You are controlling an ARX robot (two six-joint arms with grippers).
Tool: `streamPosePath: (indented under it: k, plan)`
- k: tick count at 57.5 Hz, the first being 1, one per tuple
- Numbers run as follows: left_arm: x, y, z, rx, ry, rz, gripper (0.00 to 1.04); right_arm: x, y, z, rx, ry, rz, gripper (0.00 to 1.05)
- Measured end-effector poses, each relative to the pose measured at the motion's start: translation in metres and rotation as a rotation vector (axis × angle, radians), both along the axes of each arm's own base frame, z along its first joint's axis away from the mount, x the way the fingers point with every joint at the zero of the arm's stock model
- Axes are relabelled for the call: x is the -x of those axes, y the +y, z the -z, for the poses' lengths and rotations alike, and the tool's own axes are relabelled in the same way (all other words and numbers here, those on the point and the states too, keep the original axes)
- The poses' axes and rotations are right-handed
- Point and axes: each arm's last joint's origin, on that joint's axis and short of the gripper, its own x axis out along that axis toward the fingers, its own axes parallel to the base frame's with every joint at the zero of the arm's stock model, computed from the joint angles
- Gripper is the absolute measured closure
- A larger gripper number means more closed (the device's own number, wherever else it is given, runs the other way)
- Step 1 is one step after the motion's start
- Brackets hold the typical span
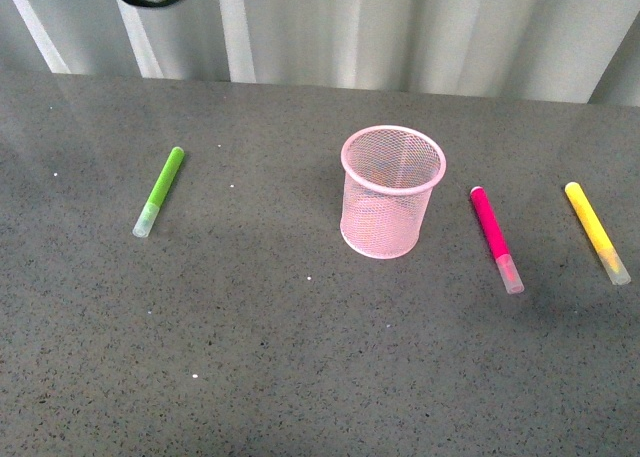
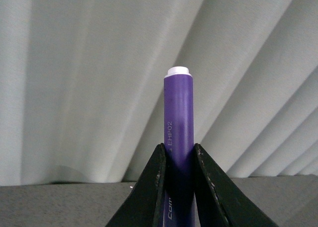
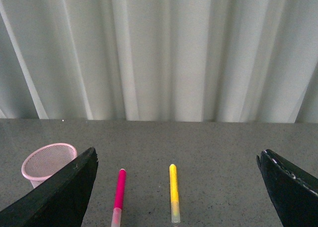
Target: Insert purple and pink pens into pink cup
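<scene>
You have the light pink wire-mesh cup (image 1: 385, 217) standing upright near the middle of the grey speckled tabletop (image 1: 250, 357). Well apart on its left lies the lime green marker pen (image 1: 160, 191), slanted, its capped end nearer to you. Just right of the cup lies the magenta-pink marker pen (image 1: 496, 238), not touching it. Further right, and apart from it, lies the yellow marker pen (image 1: 596, 231); both point their capped ends toward you. The pale pleated curtain (image 1: 400, 27) hangs behind the tabletop. Your dark purple marker pen (image 2: 179, 132) sits between the fingers of the left claw (image 2: 179, 148).
</scene>
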Motion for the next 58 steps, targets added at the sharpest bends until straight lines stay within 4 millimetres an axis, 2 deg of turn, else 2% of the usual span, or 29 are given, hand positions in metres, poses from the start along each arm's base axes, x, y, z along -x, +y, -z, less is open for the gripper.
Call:
streamPosePath:
  k: [11,20,30,45,58]
  plan:
    - [0.012,-0.037,0.052,0.079,0.038,0.064,0.92,0.0,0.0,0.0,0.0,0.0,0.0,0.07]
    - [0.014,-0.049,0.082,0.127,0.064,0.062,0.92,0.0,0.0,0.0,0.0,0.0,0.0,0.07]
    - [0.014,-0.058,0.105,0.182,0.077,0.053,0.92,0.0,0.0,0.0,0.0,0.0,0.0,0.07]
    - [0.009,-0.065,0.125,0.201,0.094,0.039,0.92,0.0,0.0,0.0,0.0,0.0,0.0,0.07]
    - [0.008,-0.066,0.128,0.198,0.099,0.039,0.92,0.0,0.0,0.0,0.0,0.0,0.0,0.07]
